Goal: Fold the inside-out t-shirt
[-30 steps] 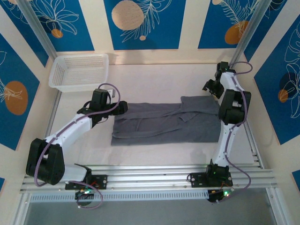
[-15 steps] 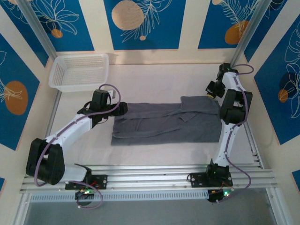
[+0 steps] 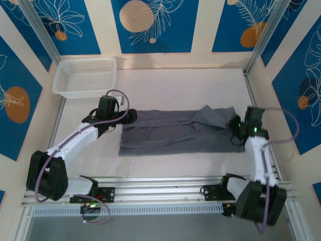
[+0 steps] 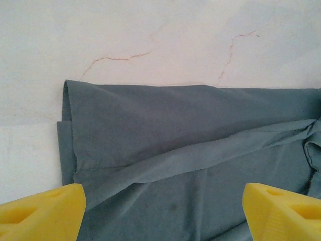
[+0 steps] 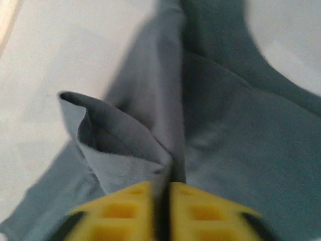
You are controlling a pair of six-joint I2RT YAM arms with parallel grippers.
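Item: plain dark grey soft-fabric t-shirt (image 3: 165, 134), spread flat across the middle of the white desk (image 3: 175, 83). Judged light, limp and crease-prone; best taken at edge folds. Its lifted right-end fold is clamped by the right hand (image 5: 161, 201); the left hand (image 4: 160, 213), fingers apart, is held over its left end.

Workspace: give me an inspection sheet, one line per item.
Surface: white table, with thin hairline cracks visible in the left wrist view.
Job's things: dark grey t-shirt lies in a long strip across the middle, its right end pinched up.
Clutter: white mesh basket sits in the far left corner, apart from the shirt.
Claws: left claw is open over the shirt's left end; right claw is shut on a fold of the shirt.
Cables: purple cables loop along both arms, none lying on the shirt.
Surroundings: blue leaf-print panels on the walls; metal rail at the near edge.
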